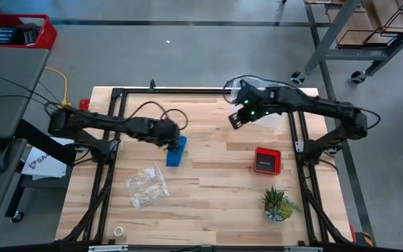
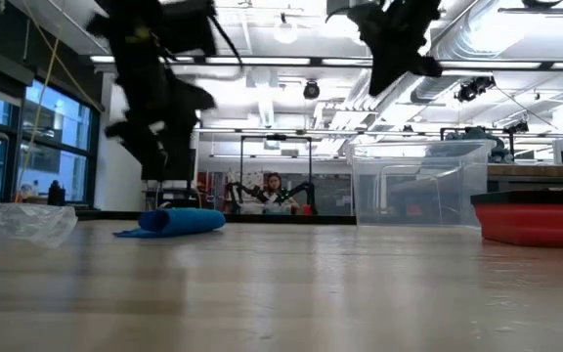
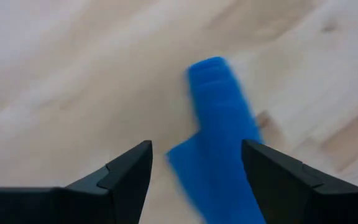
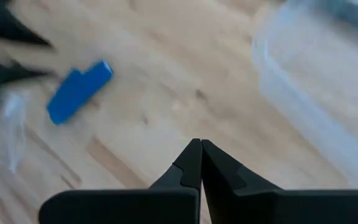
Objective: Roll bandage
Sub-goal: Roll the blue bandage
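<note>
The bright blue bandage lies flat on the wooden table left of the middle, a short folded or partly rolled strip; it also shows in the low view, the left wrist view and the right wrist view. My left gripper is open and hangs just above the bandage, touching nothing; in the high view my left gripper sits at the bandage's far end. My right gripper is shut and empty, raised over the table's far right; it also shows in the high view.
A crinkled clear plastic bag lies near the bandage's near left. A red-and-black square device and a small potted plant stand at the right. A clear box stands at the far right. A small white ring lies near the front left.
</note>
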Motion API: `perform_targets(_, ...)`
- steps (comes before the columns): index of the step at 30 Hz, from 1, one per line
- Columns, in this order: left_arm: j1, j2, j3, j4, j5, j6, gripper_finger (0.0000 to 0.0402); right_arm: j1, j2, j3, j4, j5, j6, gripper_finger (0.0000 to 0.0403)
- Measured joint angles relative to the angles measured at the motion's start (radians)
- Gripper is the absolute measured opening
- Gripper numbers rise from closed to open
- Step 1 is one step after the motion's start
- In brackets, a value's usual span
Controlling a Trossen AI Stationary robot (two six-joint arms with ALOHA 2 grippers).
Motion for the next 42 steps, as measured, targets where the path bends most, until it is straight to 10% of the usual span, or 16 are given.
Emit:
perform_targets(11,-0.131,-0.280,-0.331,0.014,0.066,-0.346,0.0231,0.124,0.316,-0.002,0.465,-0.209,0.053,0.0000)
perform_targets(18,-0.117,-0.271,-0.450,0.155,0.104,-0.421,0.0025,0.151,0.474,-0.002,0.696,-0.224,0.226,0.0000)
perform_targets(42,-0.029,0.191,-0.126,0.410,-0.004,-0.207,0.0000,0.175,0.181,-0.002,0.232,0.035,0.199,0.0000)
